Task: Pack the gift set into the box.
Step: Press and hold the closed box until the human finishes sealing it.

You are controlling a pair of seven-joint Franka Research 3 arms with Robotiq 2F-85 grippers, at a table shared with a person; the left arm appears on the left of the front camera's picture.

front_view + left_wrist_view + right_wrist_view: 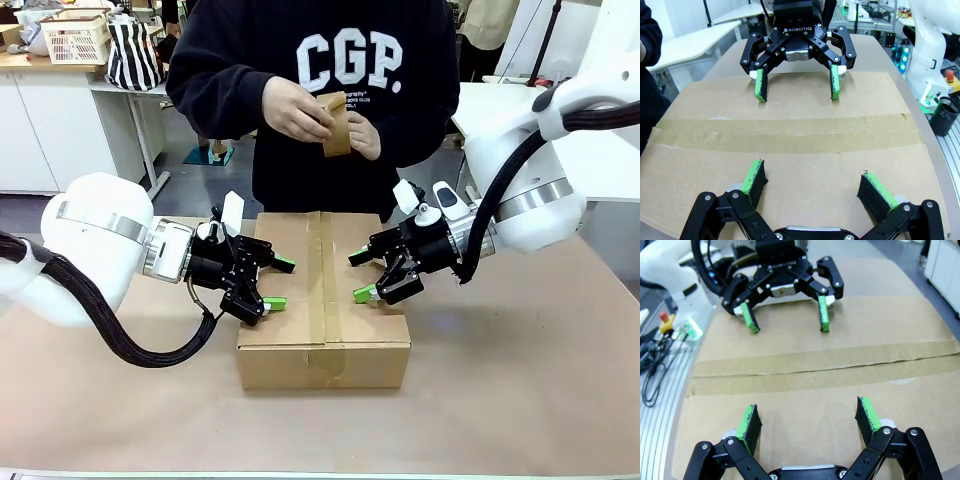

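Note:
The box (322,365) stands shut at the table's middle, with a brown tape strip (326,290) along its top seam. My left gripper (280,284) is open over the box's left flap, and my right gripper (360,276) is open over the right flap; neither holds anything. In the left wrist view my left gripper (812,180) faces the right gripper (796,90) across the taped box top (800,157). The right wrist view shows my right gripper (807,417) facing the left gripper (787,322) over the box (805,390). The gift set is out of view.
At the far side a person holds a roll of brown tape (336,125) in both hands above the box's far edge. Brown paper covers the table (520,380). A black cup (945,117) and cables (655,375) lie off the table's near side.

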